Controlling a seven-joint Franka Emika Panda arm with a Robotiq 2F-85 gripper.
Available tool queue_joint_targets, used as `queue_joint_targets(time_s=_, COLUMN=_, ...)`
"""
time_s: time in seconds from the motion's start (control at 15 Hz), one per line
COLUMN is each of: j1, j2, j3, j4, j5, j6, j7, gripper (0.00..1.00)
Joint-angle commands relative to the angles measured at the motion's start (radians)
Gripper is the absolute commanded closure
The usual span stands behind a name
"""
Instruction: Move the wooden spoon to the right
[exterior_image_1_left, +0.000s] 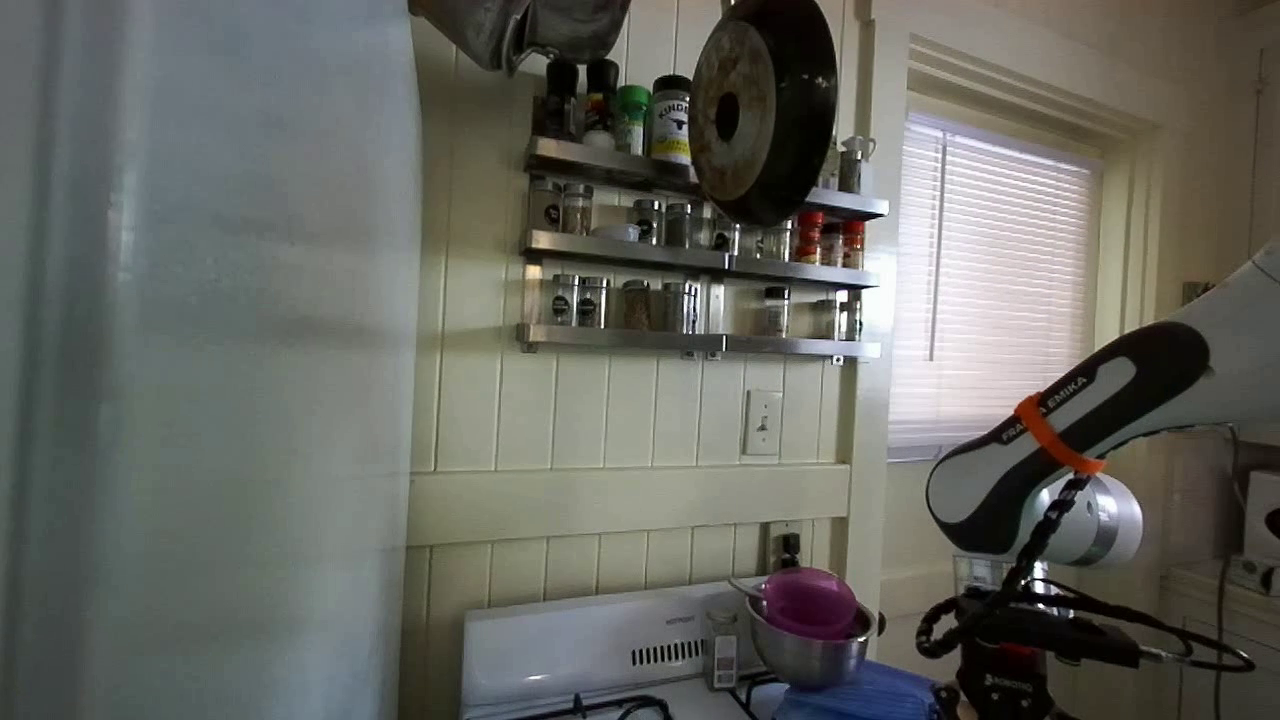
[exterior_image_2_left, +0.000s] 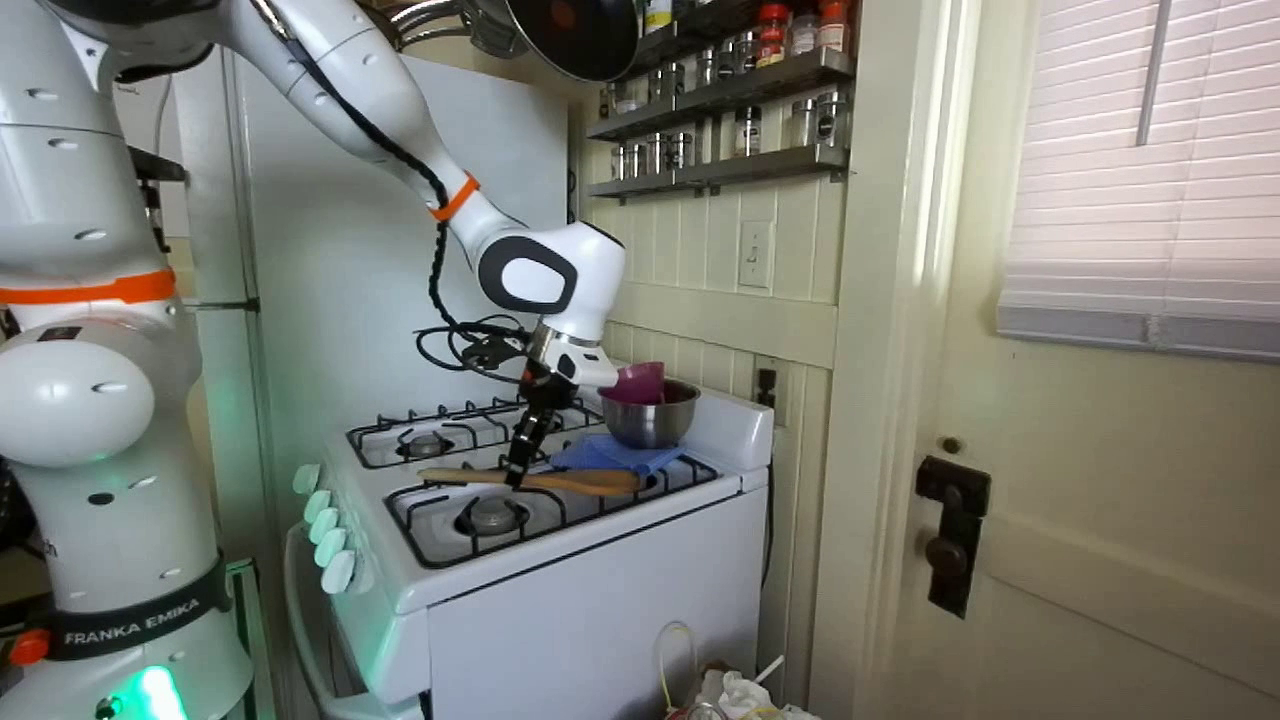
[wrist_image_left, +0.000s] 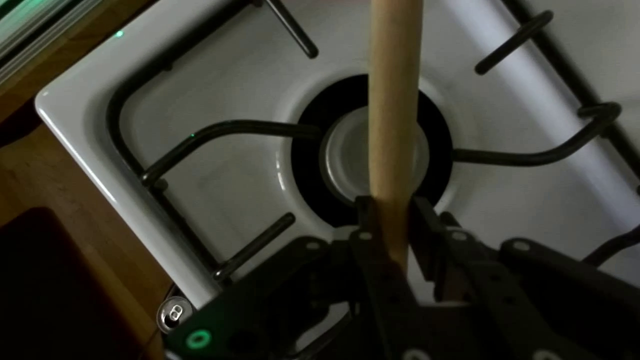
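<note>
- Have gripper (wrist_image_left: 391, 204) clenched on handle of wooden spoon (wrist_image_left: 395, 110), with a jaw on each side in wrist view.
- In an exterior view, see broad end pointing from jaws toward wall (exterior_image_2_left: 690, 250), opposite end toward knobs (exterior_image_2_left: 324, 524).
- Got burner (wrist_image_left: 345, 155) just ahead of jaws in wrist view, crossed by handle; can't tell if touching grate (wrist_image_left: 240, 126).
- Find blue cloth (exterior_image_2_left: 615, 454) near jaws on wall side, steel bowl (exterior_image_2_left: 655, 426) with magenta container (exterior_image_2_left: 640, 383) farther that way.
- Spot can (wrist_image_left: 172, 315) left of jaws in wrist view, past edge of stove (wrist_image_left: 215, 185).
</note>
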Motion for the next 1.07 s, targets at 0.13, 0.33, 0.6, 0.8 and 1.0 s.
queue_joint_targets(time_s=0.13, j1=0.007, j2=0.02, j3=-0.011, j4=0.012, j5=0.01, j6=0.007, j7=0.03, gripper=0.53)
queue_joint_targets(time_s=0.33, j1=0.008, j2=0.011, j3=-0.014, j4=0.012, j5=0.01, j6=-0.018, j7=0.037, gripper=0.39)
queue_joint_targets(time_s=0.6, j1=0.011, j2=-0.055, j3=-0.006, j4=-0.018, j5=-0.011, j6=-0.065, j7=0.049, gripper=0.1)
queue_joint_targets(time_s=0.8, j1=0.013, j2=-0.114, j3=0.004, j4=-0.037, j5=-0.033, j6=-0.094, j7=0.062, gripper=0.0)
queue_joint_targets(time_s=1.0, j1=0.015, j2=-0.165, j3=0.015, j4=-0.045, j5=-0.055, j6=-0.131, j7=0.045, gripper=0.0)
